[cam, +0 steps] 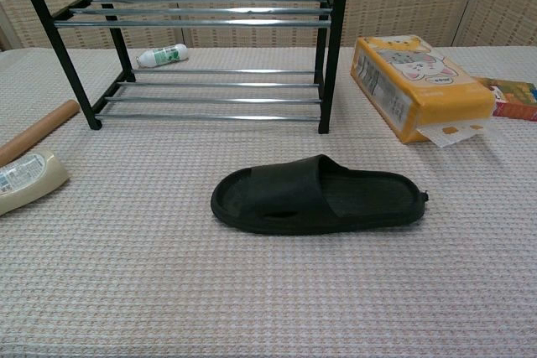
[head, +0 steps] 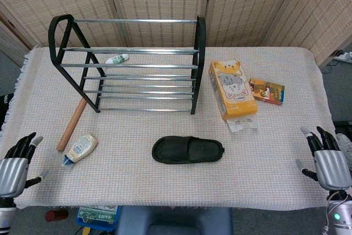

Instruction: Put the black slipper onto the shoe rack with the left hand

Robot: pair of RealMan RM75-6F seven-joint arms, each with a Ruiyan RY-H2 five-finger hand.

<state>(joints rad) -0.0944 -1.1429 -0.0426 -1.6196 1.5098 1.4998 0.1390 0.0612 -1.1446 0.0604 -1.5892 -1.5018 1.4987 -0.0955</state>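
Note:
The black slipper (head: 188, 149) (cam: 317, 195) lies flat on the cloth-covered table, toe to the left, in front of the shoe rack. The black-framed shoe rack (head: 131, 64) (cam: 210, 39) with silver bars stands behind it, upright. My left hand (head: 15, 163) is held above the table's front left corner, fingers apart and holding nothing, well to the left of the slipper. At the front right corner my right hand (head: 327, 162) is likewise open and apart from everything. Neither hand shows in the chest view.
A wooden rolling pin (head: 73, 123) (cam: 35, 132) and a cream squeeze bottle (head: 81, 148) (cam: 25, 179) lie left of the slipper. A small white bottle (head: 117, 59) (cam: 163, 56) lies behind the rack. An orange tissue pack (head: 231, 88) (cam: 419, 85) and a colourful box (head: 267, 91) sit to the right.

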